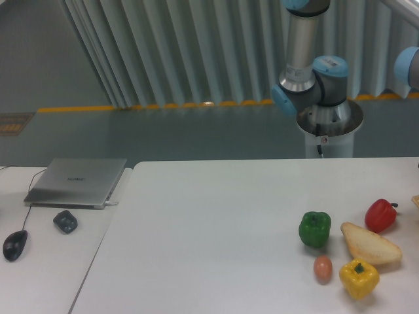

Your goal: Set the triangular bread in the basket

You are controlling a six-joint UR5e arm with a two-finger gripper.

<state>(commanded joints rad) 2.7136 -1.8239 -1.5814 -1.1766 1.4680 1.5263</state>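
- We find the triangular bread (370, 244) lying flat on the bench (216, 222) near its right edge, crumb face up, pointing roughly toward the left.
- It sits in a tight cluster: the red pepper (380, 215) just behind it, the yellow pepper (359, 279) just in front and seemingly touching its front edge, the green pepper (315, 228) near its left tip, and a small brown egg-shaped thing (322, 268) between the green and yellow peppers.
- We judge this crowding to be deliberate clutter, so that the bread has to be picked out from among unlike items; a grasp will need to come in from above without nudging the neighbours.
- The basket (416, 200) shows only as a pale sliver at the right border, just beyond the red pepper, so we judge the carry to be a short one to the right.
- The arm (308, 78) stands on its pedestal behind the bench, upper link rising straight up out of view, with a further joint just visible at the upper right.
- The hand is outside the frame, so we cannot tell whether it is wide or narrow; nothing is on the bread yet.
- Off to the left, a laptop (77, 181), a mouse (14, 244) and a small dark object (65, 221) lie well apart from the food.
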